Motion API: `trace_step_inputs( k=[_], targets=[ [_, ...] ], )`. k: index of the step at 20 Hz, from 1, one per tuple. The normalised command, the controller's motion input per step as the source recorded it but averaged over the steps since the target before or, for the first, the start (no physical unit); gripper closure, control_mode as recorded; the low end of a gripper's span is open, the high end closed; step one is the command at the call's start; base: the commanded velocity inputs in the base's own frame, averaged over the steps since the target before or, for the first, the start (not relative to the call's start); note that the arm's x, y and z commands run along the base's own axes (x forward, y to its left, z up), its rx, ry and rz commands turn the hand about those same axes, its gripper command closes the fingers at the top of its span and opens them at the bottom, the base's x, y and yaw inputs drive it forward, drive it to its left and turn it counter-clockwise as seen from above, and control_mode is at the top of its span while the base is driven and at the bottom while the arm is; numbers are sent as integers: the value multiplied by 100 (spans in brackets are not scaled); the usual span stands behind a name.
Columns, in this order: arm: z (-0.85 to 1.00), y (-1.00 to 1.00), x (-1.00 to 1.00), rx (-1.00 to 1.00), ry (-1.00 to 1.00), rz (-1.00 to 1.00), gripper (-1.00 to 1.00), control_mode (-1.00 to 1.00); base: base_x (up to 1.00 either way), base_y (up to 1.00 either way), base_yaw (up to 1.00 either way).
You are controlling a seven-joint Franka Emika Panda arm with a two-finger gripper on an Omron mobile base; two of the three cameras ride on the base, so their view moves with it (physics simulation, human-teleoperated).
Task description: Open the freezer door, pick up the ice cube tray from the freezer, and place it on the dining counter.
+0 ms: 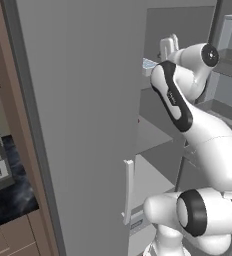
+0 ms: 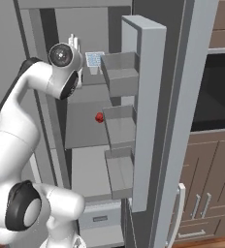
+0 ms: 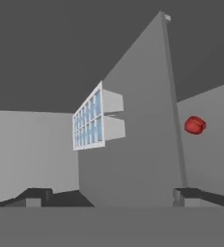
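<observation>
Pincer [image 3: 112, 195] spread apart before ice cube tray [image 3: 89, 123], right base view reveals freezer door [image 2: 148, 116] bins

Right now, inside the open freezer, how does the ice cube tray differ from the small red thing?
The ice cube tray is pale blue-white; the red thing is plain red. The tray is flat and rectangular with a grid of small cells; the red thing is a rounded lump. In the right base view the tray sits on an upper shelf, the red thing on the shelf below. Both lie ahead of the open hand, untouched.
</observation>
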Motion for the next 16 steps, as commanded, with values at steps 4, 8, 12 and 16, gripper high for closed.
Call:
trace_step_inputs(
  k=[4,8,12,16],
  targets=[
    [-5,-12,10,0,0,0,-100,-100,0,0,0],
    [-12,-7,13,0,0,0,-100,-100,0,0,0],
    [-21,-3,8,0,0,0,-100,-100,0,0,0],
    [-17,0,13,0,0,0,-100,-100,0,0,0]
  ],
)
